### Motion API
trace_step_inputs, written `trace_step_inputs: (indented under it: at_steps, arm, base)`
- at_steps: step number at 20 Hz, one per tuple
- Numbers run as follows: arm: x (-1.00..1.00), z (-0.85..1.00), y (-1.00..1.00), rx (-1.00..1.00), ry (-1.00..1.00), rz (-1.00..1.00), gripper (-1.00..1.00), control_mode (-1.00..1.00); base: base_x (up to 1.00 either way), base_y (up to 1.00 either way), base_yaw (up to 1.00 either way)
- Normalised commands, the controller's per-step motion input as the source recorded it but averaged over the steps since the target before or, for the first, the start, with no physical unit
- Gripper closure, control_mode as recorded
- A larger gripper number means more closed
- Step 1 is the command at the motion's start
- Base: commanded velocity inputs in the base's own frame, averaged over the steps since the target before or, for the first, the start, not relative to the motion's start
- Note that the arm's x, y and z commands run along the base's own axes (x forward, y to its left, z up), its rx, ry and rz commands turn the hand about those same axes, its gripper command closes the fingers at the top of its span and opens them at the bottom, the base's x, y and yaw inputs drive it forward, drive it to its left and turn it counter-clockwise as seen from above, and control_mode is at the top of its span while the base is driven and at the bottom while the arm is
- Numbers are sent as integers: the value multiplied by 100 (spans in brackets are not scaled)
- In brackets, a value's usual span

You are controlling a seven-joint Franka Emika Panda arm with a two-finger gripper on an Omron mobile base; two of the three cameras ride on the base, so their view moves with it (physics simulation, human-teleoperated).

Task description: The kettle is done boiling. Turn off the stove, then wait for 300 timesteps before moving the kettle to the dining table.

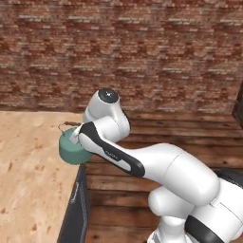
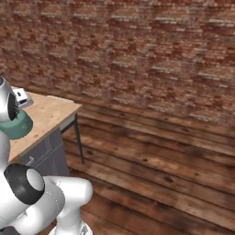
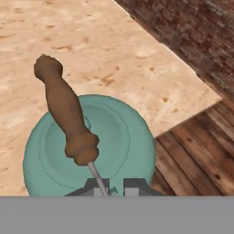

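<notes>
Nearest in the left base view, the white arm reaches to the kettle (image 1: 72,149) at the corner of the bench (image 1: 28,180), the dining table. Right base view: kettle (image 2: 18,125) over the bench edge (image 2: 55,114). Hand view: the pincer (image 3: 111,186) pinches the handle wire, kettle (image 3: 123,141) below. Judgement: the transfer is nearly complete; lowering and release remain.

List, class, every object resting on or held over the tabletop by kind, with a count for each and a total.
Squat teal-green kettle with brown arched handle: 1
Total: 1
</notes>
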Motion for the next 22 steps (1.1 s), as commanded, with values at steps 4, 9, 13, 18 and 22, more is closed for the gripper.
trace_step_inputs:
  at_steps: [4,9,13,18,22]
  arm:
    - [0,0,0,0,0,0,100,100]
    - [0,0,0,0,0,0,100,100]
    - [0,0,0,0,0,0,100,100]
    - [0,0,0,0,0,0,100,100]
    - [2,-22,2,0,0,0,100,-100]
  base:
    - [59,31,24]
    - [53,22,19]
    - [9,3,1]
    - [0,0,0]
    - [0,0,0]
